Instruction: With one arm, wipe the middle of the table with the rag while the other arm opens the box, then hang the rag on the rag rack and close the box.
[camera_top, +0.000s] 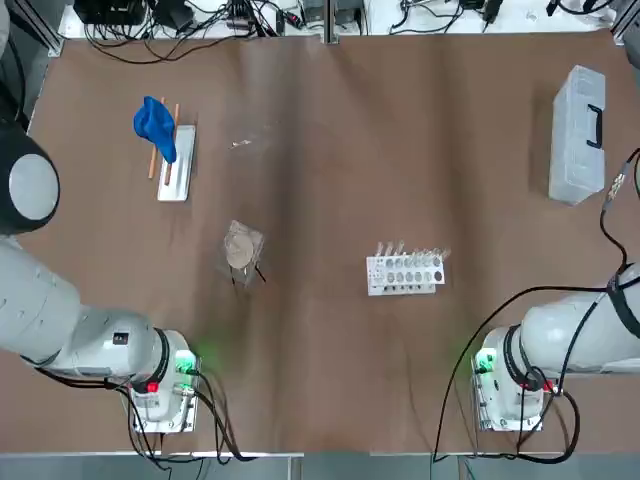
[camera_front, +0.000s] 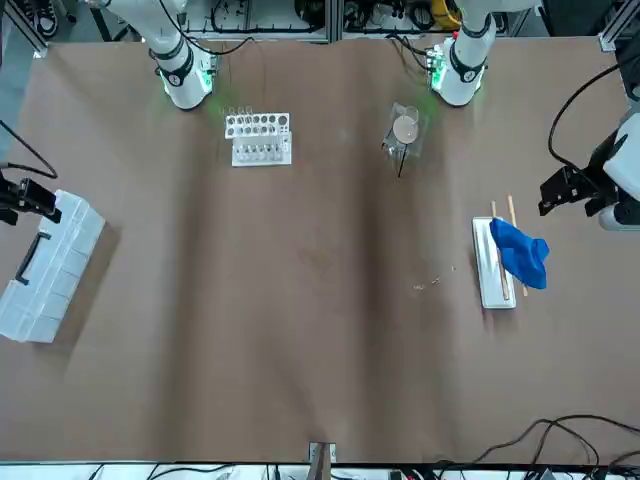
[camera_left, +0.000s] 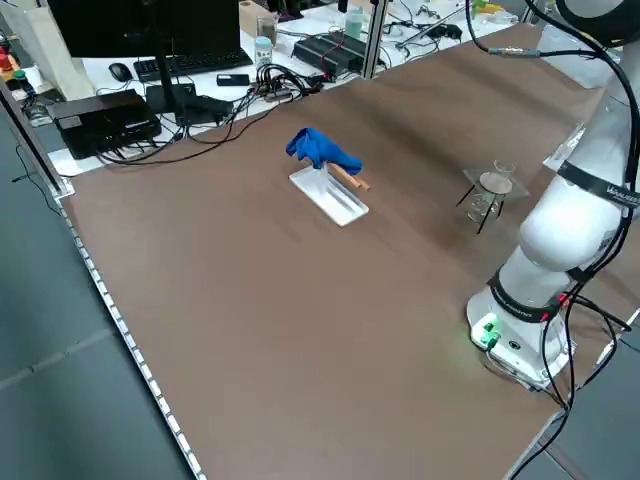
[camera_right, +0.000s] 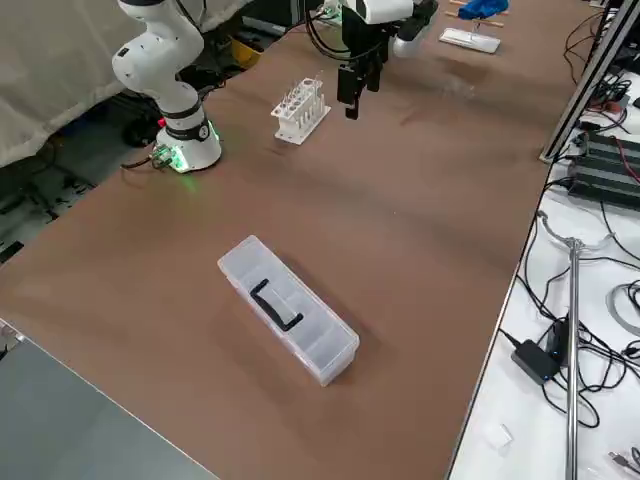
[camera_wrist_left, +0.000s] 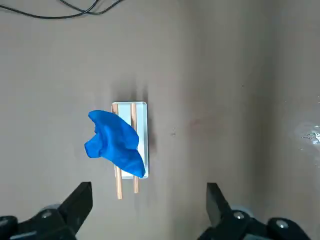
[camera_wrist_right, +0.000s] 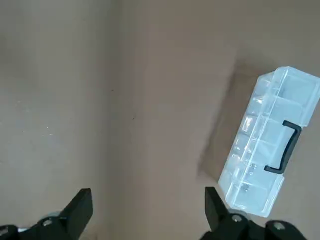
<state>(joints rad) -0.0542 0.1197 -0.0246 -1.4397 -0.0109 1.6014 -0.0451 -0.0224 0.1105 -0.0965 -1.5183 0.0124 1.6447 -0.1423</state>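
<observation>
1. Left gripper (camera_wrist_left: 145, 210): raised above the table, pointing down, fingers spread wide, holding nothing.
2. Right gripper (camera_wrist_right: 145, 210): likewise raised, wide open, empty.
3. Small bright blue soft rag (camera_top: 155, 125): draped over the thin wooden rods of the narrow white rag rack (camera_top: 177, 166).
4. Long translucent plastic box (camera_top: 578, 133) with black handle: lid shut, at the table's right edge.

Bright blue rag (camera_top: 155, 127); white rack (camera_top: 177, 162) with pale wooden rods; whitish see-through box (camera_top: 578, 133), black handle; plain brown table (camera_top: 320, 330); white tube holder (camera_top: 404, 272).
</observation>
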